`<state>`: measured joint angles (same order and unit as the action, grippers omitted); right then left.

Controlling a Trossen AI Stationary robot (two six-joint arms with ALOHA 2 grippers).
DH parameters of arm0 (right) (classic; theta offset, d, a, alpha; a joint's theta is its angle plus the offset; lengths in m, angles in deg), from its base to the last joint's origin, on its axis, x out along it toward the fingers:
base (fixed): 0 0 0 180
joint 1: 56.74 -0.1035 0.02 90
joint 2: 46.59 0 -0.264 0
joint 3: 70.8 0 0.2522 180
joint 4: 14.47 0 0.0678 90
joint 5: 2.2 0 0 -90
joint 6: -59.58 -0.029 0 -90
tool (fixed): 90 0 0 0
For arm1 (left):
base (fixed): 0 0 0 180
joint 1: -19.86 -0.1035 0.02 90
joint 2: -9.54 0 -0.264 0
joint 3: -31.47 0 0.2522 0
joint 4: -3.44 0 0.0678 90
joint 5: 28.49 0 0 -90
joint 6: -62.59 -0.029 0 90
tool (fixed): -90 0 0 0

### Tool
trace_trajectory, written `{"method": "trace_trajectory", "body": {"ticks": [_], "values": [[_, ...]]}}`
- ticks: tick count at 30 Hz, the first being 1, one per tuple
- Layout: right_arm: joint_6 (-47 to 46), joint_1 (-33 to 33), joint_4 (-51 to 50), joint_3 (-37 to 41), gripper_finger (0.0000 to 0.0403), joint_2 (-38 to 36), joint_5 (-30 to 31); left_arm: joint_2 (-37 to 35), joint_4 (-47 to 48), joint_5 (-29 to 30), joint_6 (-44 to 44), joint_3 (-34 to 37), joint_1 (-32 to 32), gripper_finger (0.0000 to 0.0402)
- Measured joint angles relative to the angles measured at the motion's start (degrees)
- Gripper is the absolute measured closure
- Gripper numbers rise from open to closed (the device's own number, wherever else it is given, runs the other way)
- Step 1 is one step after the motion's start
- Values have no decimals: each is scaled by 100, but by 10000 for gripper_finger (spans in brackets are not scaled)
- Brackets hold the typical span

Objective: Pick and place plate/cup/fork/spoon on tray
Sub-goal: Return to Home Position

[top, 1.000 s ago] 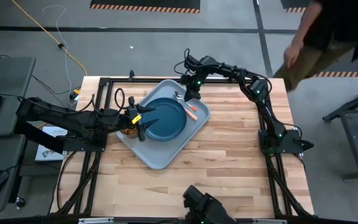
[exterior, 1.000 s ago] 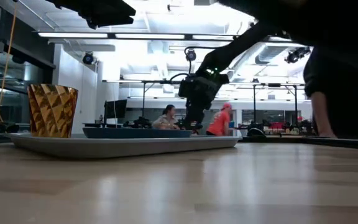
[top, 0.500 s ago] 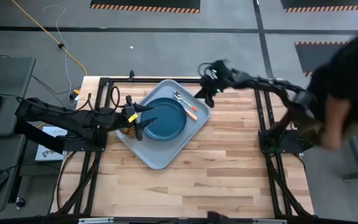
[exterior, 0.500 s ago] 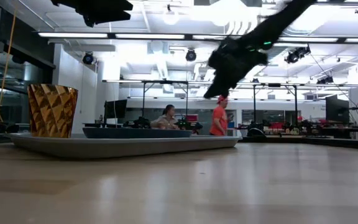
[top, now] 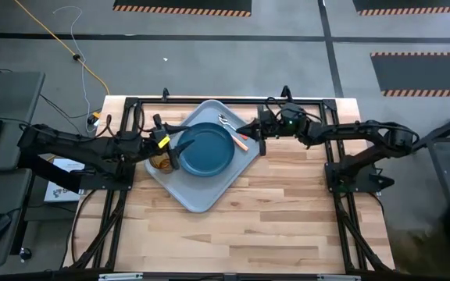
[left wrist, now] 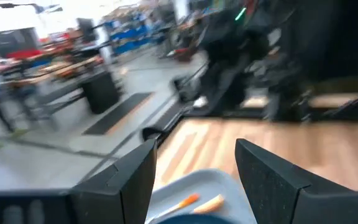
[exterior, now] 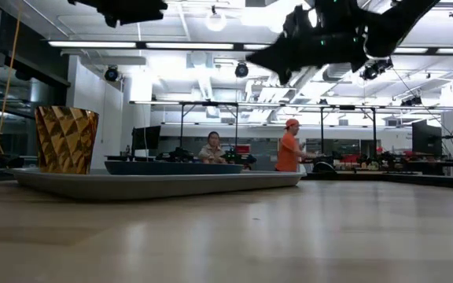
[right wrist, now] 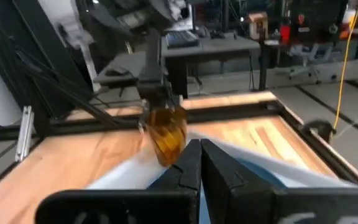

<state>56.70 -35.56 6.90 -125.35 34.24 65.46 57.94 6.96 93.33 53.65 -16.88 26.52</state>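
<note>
The light grey-blue tray (top: pixel 194 197) lies turned at an angle on the wooden table. The dark blue plate (top: pixel 206 148) rests flat in its middle. The amber cup (exterior: pixel 67 140) stands upright at the tray's left corner. The fork and spoon (top: pixel 234 133), both orange-handled, lie side by side beside the plate toward the tray's right corner; which is which I cannot tell. My left gripper (top: pixel 172 150) hangs open well above the cup and the plate's left rim. My right gripper (top: pixel 246 131) is shut, raised above the tray's right corner, pointing toward the table's left.
Black frame rails (top: pixel 209 100) run along the table's far edge and both sides. Bare wood (top: pixel 272 218) fills the near half of the table. A person in an orange shirt (exterior: pixel 289 151) stands far back in the room.
My right gripper has risen from the fork and spoon on the tray. Its arm has swung from the far edge toward the table's right side and now lies level, pointing left. The fork and spoon stay on the tray. A person has passed by the table's right side.
</note>
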Motion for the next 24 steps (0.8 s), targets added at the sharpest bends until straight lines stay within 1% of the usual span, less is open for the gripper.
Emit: {"method": "trace_trajectory", "body": {"ticks": [3,5,8,11,13,16,19,24], "values": [[28,-338,11,-117,402,-2,282,-44,302,605,-145,4,24,195],[91,-551,-12,-132,402,0,466,-59,559,871,-1,4,61,195],[479,-793,-15,-147,402,0,927,-62,570,923,83,4,106,195],[555,-897,9,-147,402,-14,1252,-65,567,891,348,4,159,195],[565,-898,50,-152,402,-28,1325,-88,573,643,412,4,177,195],[535,-883,29,-154,402,-40,1328,-123,580,0,436,4,177,195],[540,-882,33,-154,402,-52,1316,-219,577,-511,443,4,177,195],[579,-882,29,-154,402,-52,1308,-501,638,-957,550,4,177,195]]}}
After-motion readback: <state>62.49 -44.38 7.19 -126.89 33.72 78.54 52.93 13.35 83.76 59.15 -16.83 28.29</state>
